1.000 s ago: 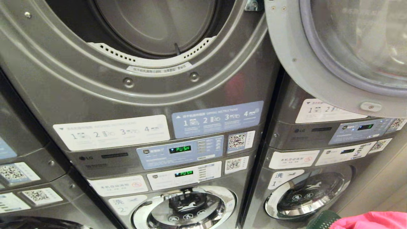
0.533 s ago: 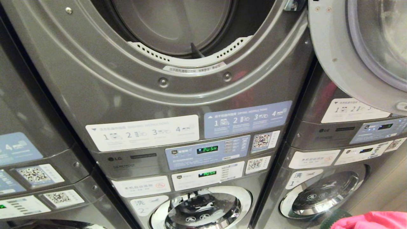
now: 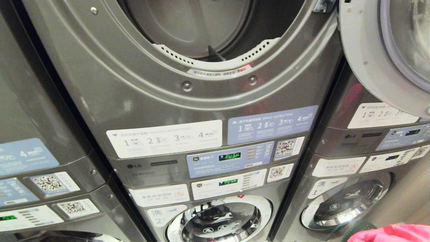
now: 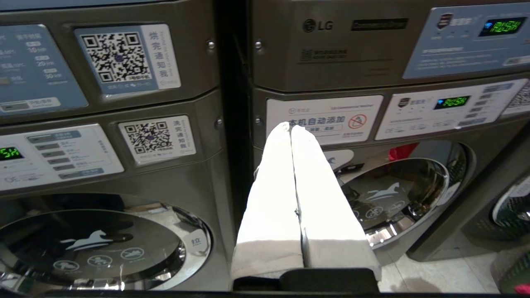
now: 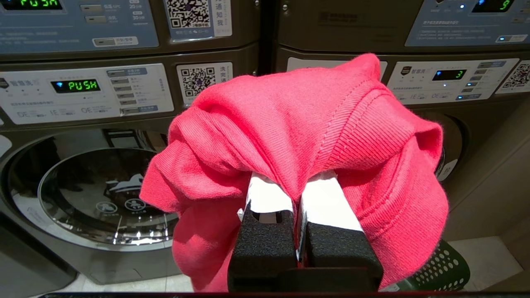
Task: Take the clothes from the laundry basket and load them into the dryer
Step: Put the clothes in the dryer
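Note:
The dryer [image 3: 201, 30] is the upper grey drum of the middle stack, and its round mouth stands open and empty. Its door [image 3: 369, 67] is swung out to the right. My right gripper [image 5: 296, 182] is shut on a red garment [image 5: 298, 124], which drapes over both white fingers and hides their tips. The same red garment [image 3: 391, 233] shows at the bottom right corner of the head view, above the dark green laundry basket [image 3: 361, 228]. A mesh corner of the laundry basket [image 5: 443, 269] shows under the cloth. My left gripper [image 4: 290, 126] is shut and empty, pointing at the lower machines.
Three stacks of grey machines fill the view. Washer doors [image 3: 220, 220] sit below the control panels [image 3: 231, 158], whose displays read PUSH on the left and middle stacks. A beige wall [image 3: 413, 198] stands at the far right, with tiled floor [image 4: 439, 273] below the machines.
The whole head view has shifted, so the machines now sit further right and the dryer mouth is more central. The red garment stays at the bottom right corner.

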